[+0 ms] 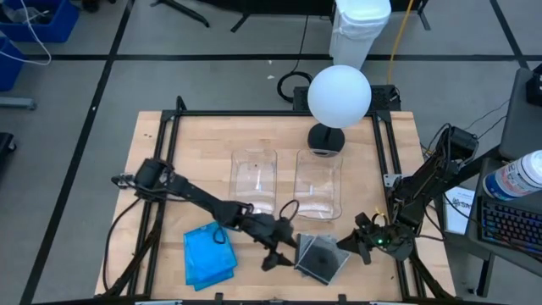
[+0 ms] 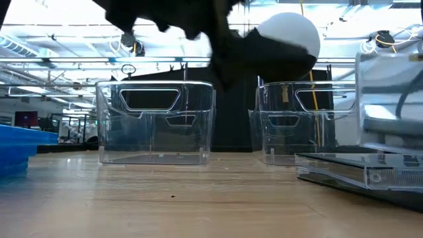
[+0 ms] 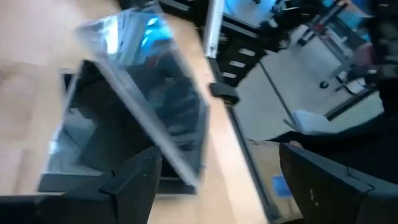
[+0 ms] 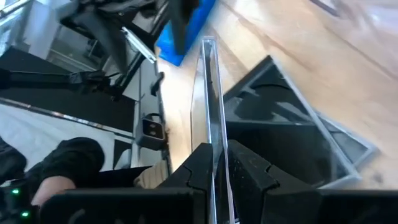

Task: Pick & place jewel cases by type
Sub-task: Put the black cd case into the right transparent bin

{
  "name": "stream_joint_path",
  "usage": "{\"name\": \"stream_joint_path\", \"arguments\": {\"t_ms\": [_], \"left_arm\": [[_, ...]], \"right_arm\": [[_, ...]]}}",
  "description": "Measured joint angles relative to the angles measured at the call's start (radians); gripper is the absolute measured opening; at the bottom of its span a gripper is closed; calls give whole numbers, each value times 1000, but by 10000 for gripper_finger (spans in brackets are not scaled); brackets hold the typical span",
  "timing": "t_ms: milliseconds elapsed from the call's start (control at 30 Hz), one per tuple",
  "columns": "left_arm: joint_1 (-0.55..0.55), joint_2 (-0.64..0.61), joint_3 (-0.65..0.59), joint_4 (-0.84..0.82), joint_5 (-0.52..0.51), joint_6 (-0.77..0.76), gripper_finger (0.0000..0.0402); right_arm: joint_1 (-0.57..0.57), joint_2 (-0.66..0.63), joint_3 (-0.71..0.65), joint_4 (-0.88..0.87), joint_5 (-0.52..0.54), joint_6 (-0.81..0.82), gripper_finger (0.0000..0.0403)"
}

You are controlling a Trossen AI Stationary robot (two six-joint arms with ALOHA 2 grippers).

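1. Near edge: the right gripper is pinched on the lid of a clear, dark-grey square plastic jewel case; keep that grip steady.
2. Left gripper, fingers spread wide, just beside it.
3. Blue translucent jewel cases stacked near-left.
4. Farther: two clear plastic tubs, both apparently empty.

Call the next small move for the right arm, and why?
Probably hold the clear case still above the dark stack while the left gripper comes in to it. The right gripper is shut on its edge and holds it on edge over the stack, and the left gripper is open and holds nothing. Then carry it toward a tub.
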Motion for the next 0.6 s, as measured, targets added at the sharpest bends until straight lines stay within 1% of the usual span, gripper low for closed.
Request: {"name": "stream_joint_path", "arguments": {"t_ms": [233, 433, 600], "left_arm": [[33, 71, 79, 5, 1, 8, 312], [68, 112, 97, 16, -1, 12, 295], [92, 138, 96, 33, 0, 9, 292]], "right_arm": [[0, 0, 0, 9, 0, -34, 34], [0, 0, 0, 9, 0, -40, 34], [0, 0, 0, 11, 1, -49, 34]]}}
